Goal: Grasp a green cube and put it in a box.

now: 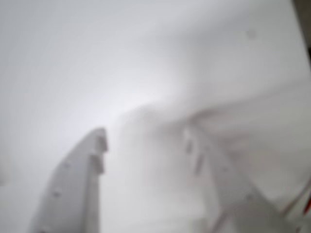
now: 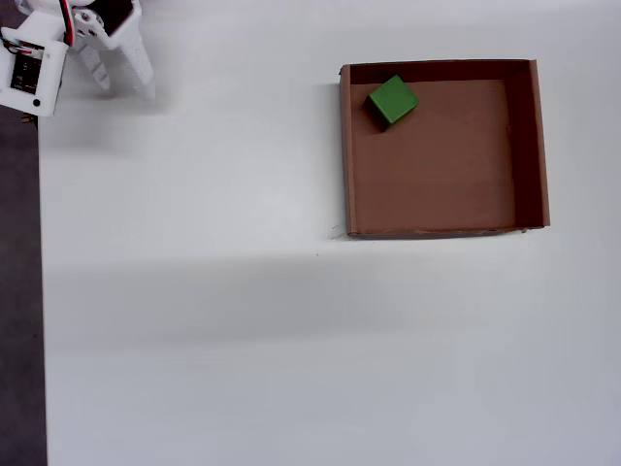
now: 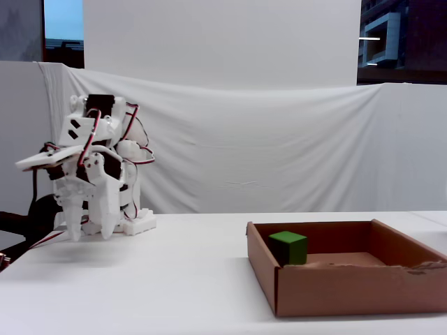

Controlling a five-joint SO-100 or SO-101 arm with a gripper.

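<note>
pincer (image 3: 89, 234) is hanging folded near the arm base, fingers pointing down at the white table (image 2: 194, 340), parted with nothing between them | green cube (image 2: 392, 100) is sitting well apart from the pincer, inside the box (image 2: 529, 146), in the corner nearest the pincer in the overhead view

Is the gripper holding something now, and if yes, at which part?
Nothing is held. The gripper is open and empty, far from the green cube, which lies inside the box.
</note>
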